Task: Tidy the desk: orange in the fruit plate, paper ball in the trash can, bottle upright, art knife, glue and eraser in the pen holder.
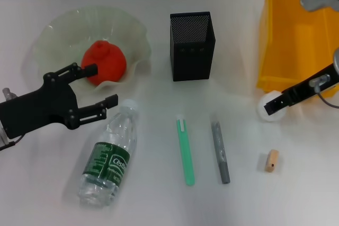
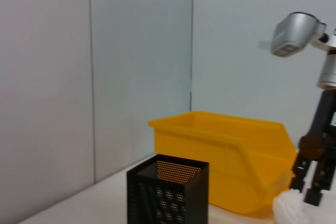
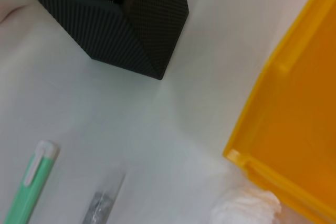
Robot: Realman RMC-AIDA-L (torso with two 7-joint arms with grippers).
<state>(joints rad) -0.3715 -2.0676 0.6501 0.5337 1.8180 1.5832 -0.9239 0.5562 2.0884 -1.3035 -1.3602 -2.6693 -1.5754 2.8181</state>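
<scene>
The bottle (image 1: pixel 108 154) lies on its side on the white table (image 1: pixel 159 205), closest to the camera. Its cap points up toward the fruit plate (image 1: pixel 55 30). The orange (image 1: pixel 104 63) sits inside that wavy green plate.

The left gripper (image 1: pixel 103 84) hangs over the table just beside the plate's rim and just above the bottle's cap. Its two black fingers are spread apart and nothing is between them.

Near the middle of the table lie a green art knife (image 1: pixel 185 152) and a grey glue stick (image 1: pixel 220 152), side by side but not touching. The little tan eraser (image 1: pixel 271 161) lies off to their right. The black pen holder (image 1: pixel 192 46) stands upright behind them.

The yellow trash can (image 1: pixel 296 35) sits on the right side of the table. The paper ball (image 1: pixel 273 107) rests on the table right at the can's front corner. The right gripper (image 1: pixel 275 104) is down at the paper ball. Its fingers are open and are not squeezing the ball.
</scene>
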